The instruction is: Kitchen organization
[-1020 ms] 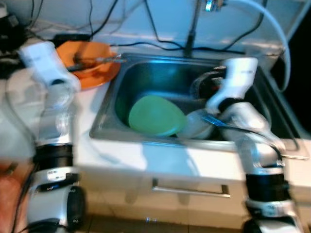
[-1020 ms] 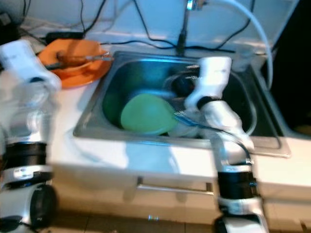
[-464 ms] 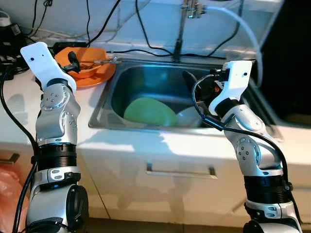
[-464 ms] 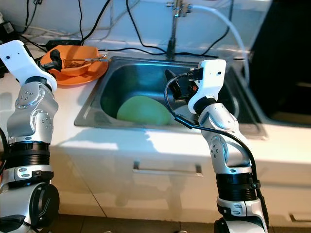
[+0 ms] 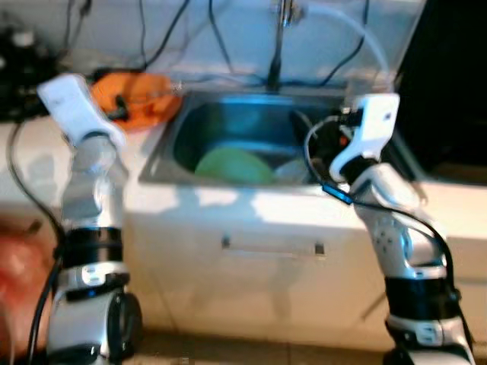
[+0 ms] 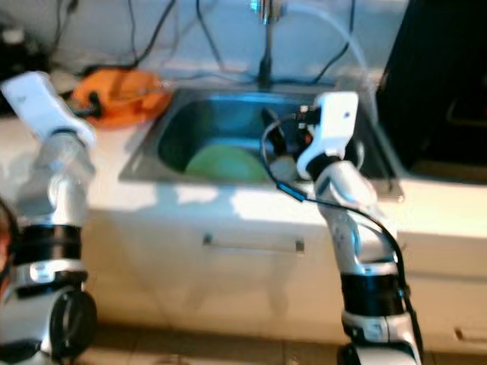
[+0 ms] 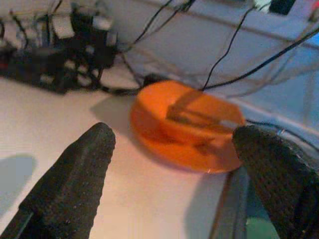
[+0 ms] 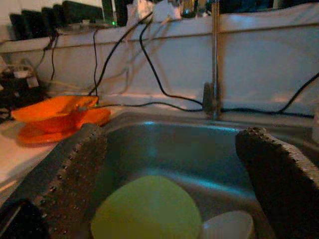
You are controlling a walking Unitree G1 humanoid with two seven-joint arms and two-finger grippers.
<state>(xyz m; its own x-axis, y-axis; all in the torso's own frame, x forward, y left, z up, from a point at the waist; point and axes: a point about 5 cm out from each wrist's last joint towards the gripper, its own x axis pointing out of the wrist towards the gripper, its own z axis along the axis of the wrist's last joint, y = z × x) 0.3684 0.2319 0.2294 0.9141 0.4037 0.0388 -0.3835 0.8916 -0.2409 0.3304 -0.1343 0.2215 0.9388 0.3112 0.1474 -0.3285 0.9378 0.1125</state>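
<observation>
Here the right gripper (image 8: 169, 169) hangs over the steel sink (image 5: 228, 125), its two black fingers (image 8: 75, 174) spread wide apart with nothing between them and touching nothing. Seen along those fingers, a green plate (image 8: 147, 209) lies in the bottom of the basin, and a white bowl (image 8: 230, 226) sits just beside it, seemingly touching its edge. In the head views the plate (image 5: 233, 165) leans toward the near wall of the sink, with the white bowl (image 5: 293, 169) on its right, partly hidden by the right arm. A tap (image 8: 214, 55) rises from the back rim of the sink, and black cables (image 8: 149, 59) trail down the wall behind it. The left gripper (image 7: 169, 164) is held above the white counter (image 7: 75, 169) to the left of the sink, its fingers (image 7: 75, 174) likewise wide open and empty, apart from everything. Between those fingers in the wrist view stands an orange plate (image 7: 169, 149) carrying an orange bowl (image 7: 199, 117), and something long and flat, perhaps a utensil, lies across the bowl; what it is cannot be told. This orange stack (image 5: 137, 103) sits on the counter just beside the left rim of the sink. Below the sink a white cabinet front carries a drawer handle (image 5: 270, 247). The head views are somewhat blurred
</observation>
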